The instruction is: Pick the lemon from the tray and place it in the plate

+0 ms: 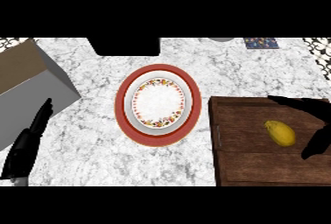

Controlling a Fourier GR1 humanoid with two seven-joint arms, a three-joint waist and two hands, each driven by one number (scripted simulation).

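1. Resting low at the view's left edge: left hand (pixel 29 140), fingers straight and relaxed, holding nothing, well apart from everything in play.
2. Spread wide at the right: right hand (pixel 315 127), one digit stretched above the lemon (pixel 280 133), another dropping past its far side, nothing held.
3. Lying just inside that open span, apart from the fingers: lemon, yellow, tilted, still on the dark wooden tray (pixel 245 162).
4. Waiting further off, to the left of the right hand: red-rimmed plate (pixel 157 104) with floral inner ring, bare.
5. Step in hand, as judged: the reach, grasp not yet made.
6. Called for next: lowering round the lemon, curling closed, lifting, carrying leftward over the tray's edge to the plate.
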